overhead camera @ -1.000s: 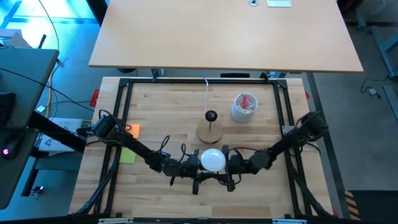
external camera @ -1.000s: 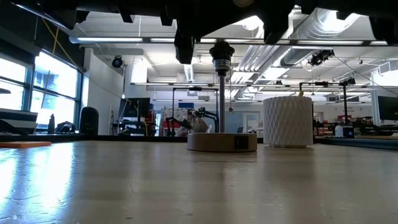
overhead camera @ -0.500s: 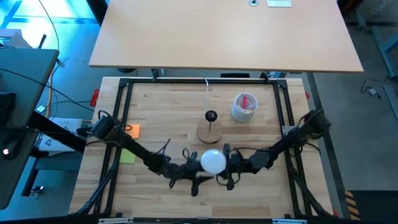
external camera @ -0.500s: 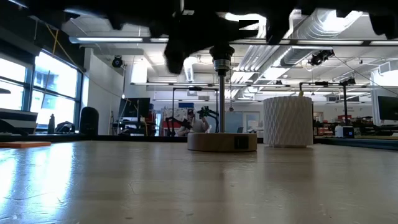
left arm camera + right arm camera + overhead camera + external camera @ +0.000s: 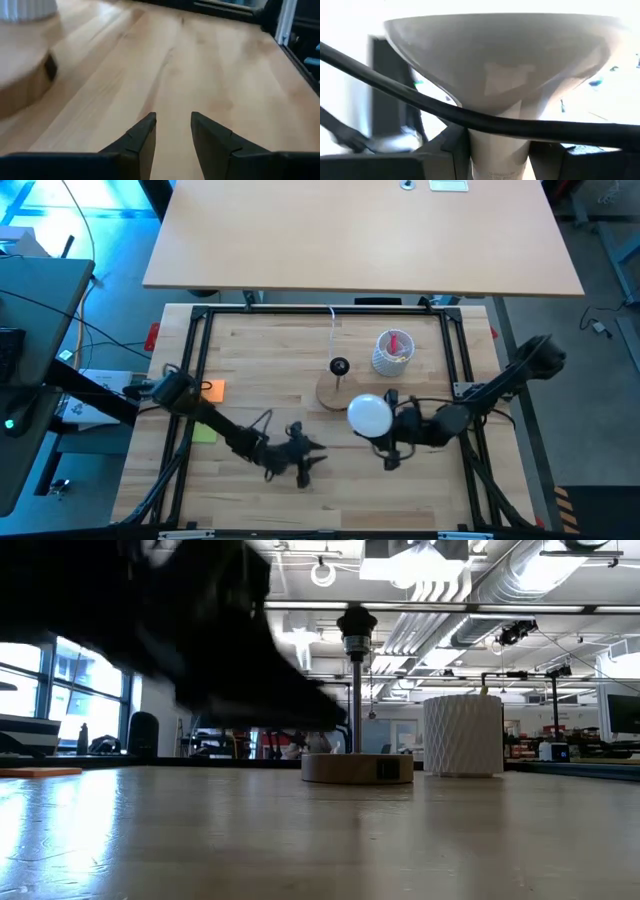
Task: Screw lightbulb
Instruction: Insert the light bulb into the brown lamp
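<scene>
Bulb in hand, socket not yet reached

Progress, as I read it, sits at the carry stage. My right pincer (image 5: 385, 427) is clenched on the lightbulb (image 5: 369, 416), holding it by the narrow neck; the right wrist view shows its two fingers pressed against either side of that neck with the globe flaring beyond them. From above, the lightbulb hangs over the tabletop (image 5: 260, 350) just beside the wooden base (image 5: 337, 392), near but not over the black-topped stem (image 5: 339, 366). I cannot tell from these views which way the screw end points.

My left pincer (image 5: 303, 460) is released, fingers apart and holding nothing, low over bare wood and well apart from the bulb.

Left to do, in my judgement: line the neck up with the stem's top, seat it, and turn it home. Nothing is threaded yet. The latticed cup (image 5: 392, 352) stands clear behind.
</scene>
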Action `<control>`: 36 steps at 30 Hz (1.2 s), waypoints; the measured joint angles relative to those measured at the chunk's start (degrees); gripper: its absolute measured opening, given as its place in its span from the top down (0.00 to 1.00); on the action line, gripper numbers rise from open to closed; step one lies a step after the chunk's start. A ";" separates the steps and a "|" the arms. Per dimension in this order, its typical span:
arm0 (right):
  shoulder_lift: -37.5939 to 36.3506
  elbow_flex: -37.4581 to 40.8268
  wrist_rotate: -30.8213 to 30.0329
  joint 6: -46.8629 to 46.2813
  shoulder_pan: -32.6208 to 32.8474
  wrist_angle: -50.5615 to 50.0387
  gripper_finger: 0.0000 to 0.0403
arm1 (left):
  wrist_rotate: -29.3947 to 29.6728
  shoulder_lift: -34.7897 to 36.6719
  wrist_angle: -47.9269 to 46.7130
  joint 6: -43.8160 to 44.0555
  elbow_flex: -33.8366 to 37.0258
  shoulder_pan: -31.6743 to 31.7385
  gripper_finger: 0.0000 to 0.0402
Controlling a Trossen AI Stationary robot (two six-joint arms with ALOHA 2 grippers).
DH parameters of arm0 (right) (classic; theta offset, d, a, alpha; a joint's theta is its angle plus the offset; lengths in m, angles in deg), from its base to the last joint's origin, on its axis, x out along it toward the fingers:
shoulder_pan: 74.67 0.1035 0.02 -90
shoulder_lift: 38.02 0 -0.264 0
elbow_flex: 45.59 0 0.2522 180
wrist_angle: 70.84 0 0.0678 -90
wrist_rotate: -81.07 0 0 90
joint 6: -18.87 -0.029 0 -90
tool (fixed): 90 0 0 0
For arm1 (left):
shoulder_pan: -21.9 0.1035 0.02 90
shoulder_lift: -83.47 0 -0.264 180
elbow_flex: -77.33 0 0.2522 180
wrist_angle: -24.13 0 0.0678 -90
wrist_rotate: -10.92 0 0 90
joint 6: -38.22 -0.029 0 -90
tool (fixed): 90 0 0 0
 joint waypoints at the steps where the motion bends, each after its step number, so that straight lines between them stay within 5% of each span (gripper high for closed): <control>1: -0.27 -0.06 1.47 0.70 -0.23 0.66 0.63 | -1.92 -1.44 7.30 -0.40 2.90 1.07 0.72; 5: -0.38 0.00 3.08 1.41 -2.19 -0.48 0.63 | -3.58 -7.77 32.46 -0.26 10.83 4.13 0.73; 8: 0.07 0.00 4.49 -1.54 -5.17 -3.17 0.63 | -3.80 -11.43 43.02 -2.47 12.83 4.89 0.74; 13: 0.00 0.07 5.51 -4.54 -12.68 -10.30 0.63 | -2.95 -10.48 42.19 -6.39 13.15 4.94 0.76; 17: -0.78 0.07 14.22 -3.48 -19.28 -10.66 0.63 | -2.23 -5.53 41.97 -10.35 14.52 5.07 0.78; 22: -6.77 0.04 17.59 2.93 -20.75 -9.21 0.63 | 0.15 6.20 36.14 -13.96 17.68 6.62 0.78; 29: -16.10 0.00 17.97 8.89 -18.53 -21.59 0.63 | 5.50 25.33 7.61 -11.96 16.98 12.38 0.77; 36: -16.14 0.02 22.17 9.95 -20.28 -24.98 0.63 | 2.34 32.49 -7.90 -12.59 13.21 19.81 0.68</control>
